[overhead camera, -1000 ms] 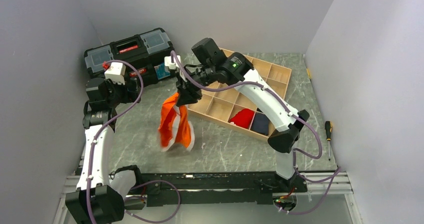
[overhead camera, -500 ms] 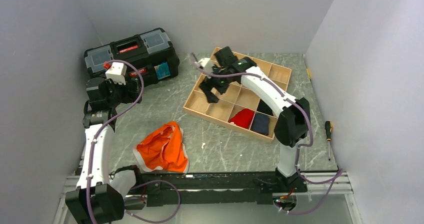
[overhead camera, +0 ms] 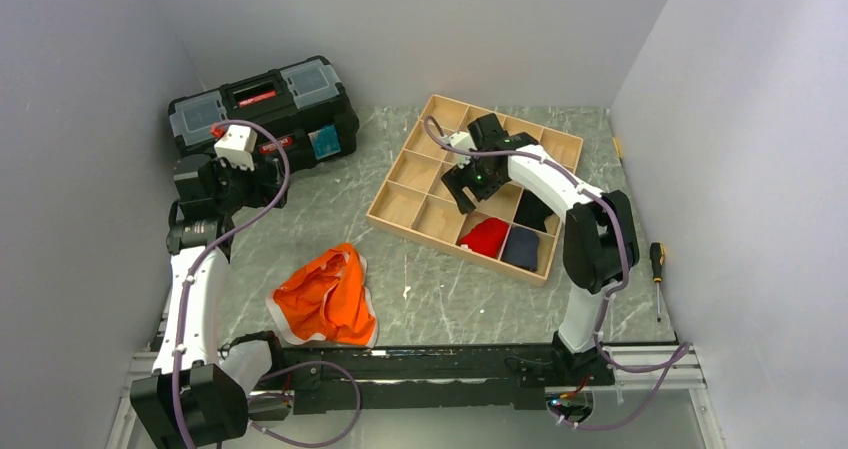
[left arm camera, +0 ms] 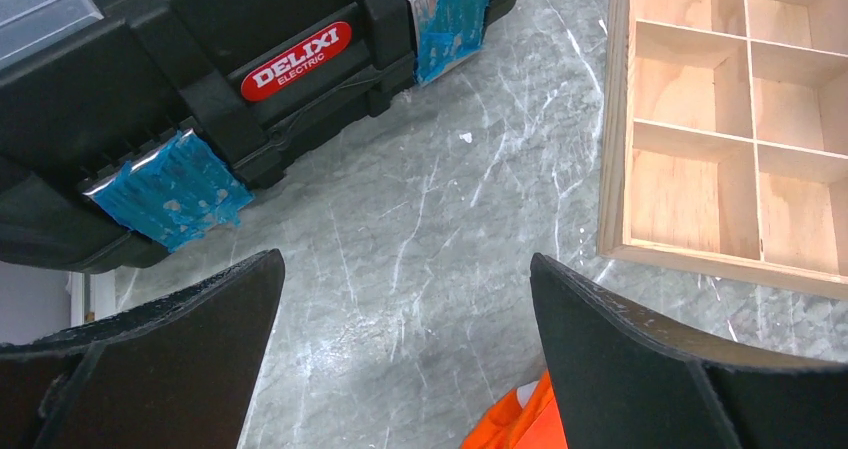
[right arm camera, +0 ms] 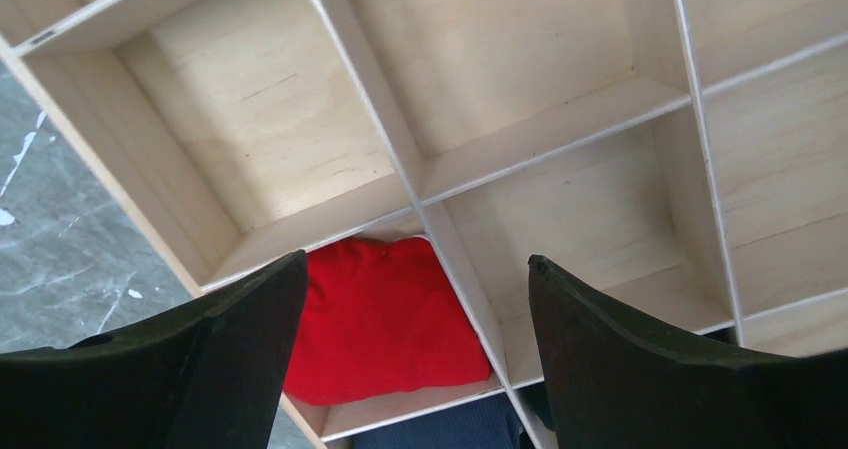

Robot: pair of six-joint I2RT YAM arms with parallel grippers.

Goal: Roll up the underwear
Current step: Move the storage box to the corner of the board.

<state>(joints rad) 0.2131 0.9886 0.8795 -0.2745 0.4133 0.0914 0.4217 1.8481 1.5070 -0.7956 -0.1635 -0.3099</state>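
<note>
At the near table (overhead camera: 450,289) edge the underwear (overhead camera: 325,299) lies crumpled, unrolled, gripped by neither arm. Risk: rolling it unflattened gives a lumpy roll. Left gripper (left arm camera: 402,269) spread, empty; its wrist view shows only an orange corner. Farther back, right gripper (right arm camera: 415,269) spread, empty above the tray (overhead camera: 412,169); top view alone shows the whole garment.

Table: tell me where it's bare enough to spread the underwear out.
The tabletop is bare between the toolbox and the tray, and on the tray's near side, right of the underwear. Crowded: the tray's near-right cells, filled with cloth bundles.
</note>
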